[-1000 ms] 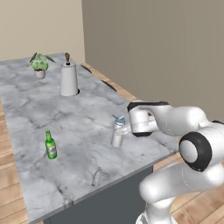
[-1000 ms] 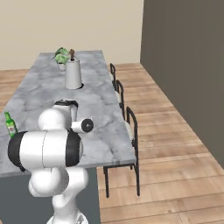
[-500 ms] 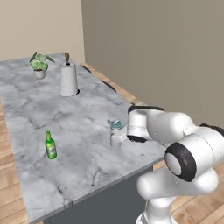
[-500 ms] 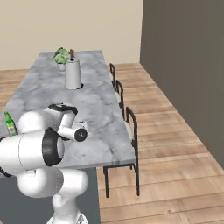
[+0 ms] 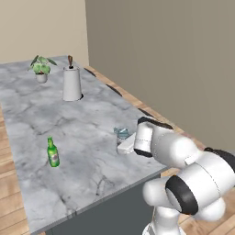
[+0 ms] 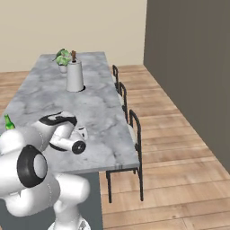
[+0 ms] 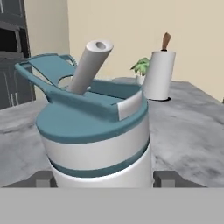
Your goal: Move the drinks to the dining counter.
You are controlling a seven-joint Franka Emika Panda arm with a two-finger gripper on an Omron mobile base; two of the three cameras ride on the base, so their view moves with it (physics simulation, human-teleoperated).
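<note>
One drink, a white cup with a teal lid and a straw [image 7: 96, 131], stands upright on the dining counter [image 5: 92, 119] near its front right edge [image 5: 121, 133] [image 6: 83, 132]. My gripper [image 5: 123, 141] reaches it low from the near side and is open, with a dark fingertip [image 7: 43, 179] close on each side of the cup's base. The green bottle [image 5: 53, 153] stands upright well to the left on the same marble [image 6: 9, 122], apart from the gripper.
A white paper-towel roll with a brown tip [image 5: 71, 83] [image 6: 75, 75] and a small potted plant [image 5: 41, 68] stand at the counter's far end. Dark chairs [image 6: 134, 130] line its right side. My bulky arm hangs over the near right corner.
The jaws have spread a little around the cup. The arm's elbow has swung lower and nearer the cameras. The cup has shifted a little; the bottle stays where it was.
</note>
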